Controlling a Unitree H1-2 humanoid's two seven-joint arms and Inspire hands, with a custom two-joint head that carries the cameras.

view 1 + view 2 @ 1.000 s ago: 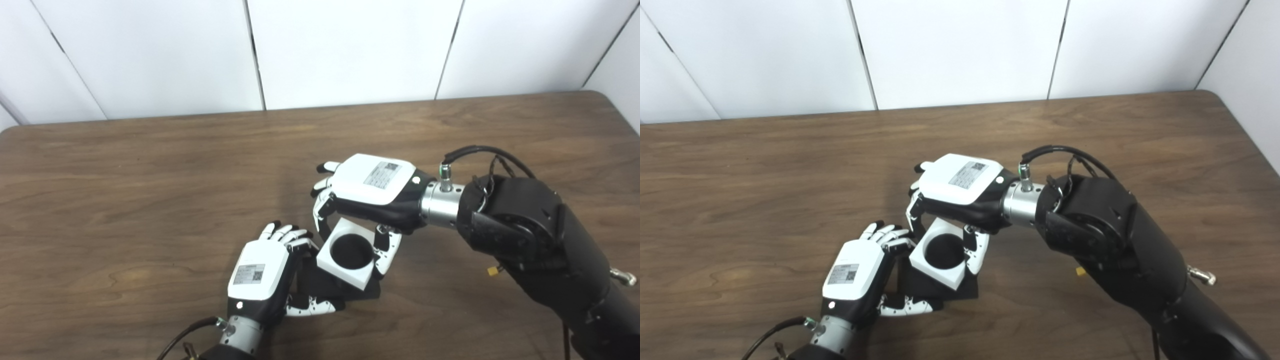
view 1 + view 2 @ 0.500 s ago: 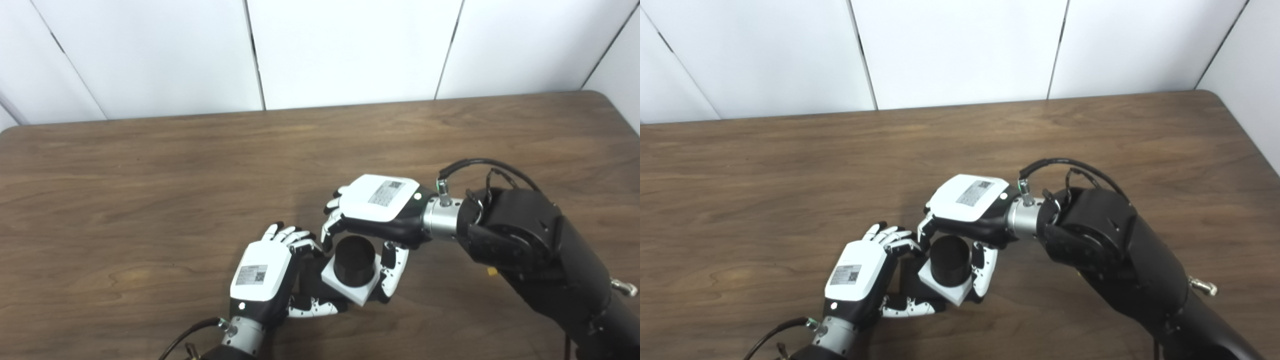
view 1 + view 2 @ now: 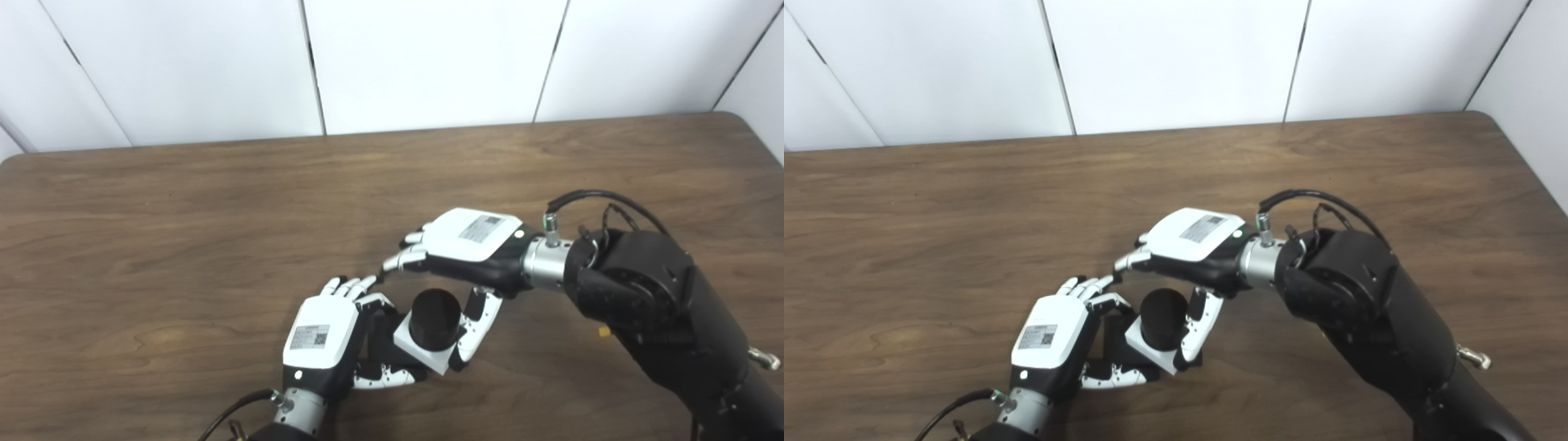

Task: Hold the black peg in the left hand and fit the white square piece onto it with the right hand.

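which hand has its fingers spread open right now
The right hand: its fingers stretch out flat above the peg, while the left hand curls around the peg's base.

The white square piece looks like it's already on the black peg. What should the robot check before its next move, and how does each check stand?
1. White square piece around the black peg: ok, the peg stands up through its hole.
2. Piece fully seated on the peg's base: cannot tell.
3. Left hand steadying the base: ok, fingers wrap its near side.
4. Right hand released: not ok, fingers are spread, but the thumb lies against the piece's edge.
5. Way clear above for lifting the right hand: ok.
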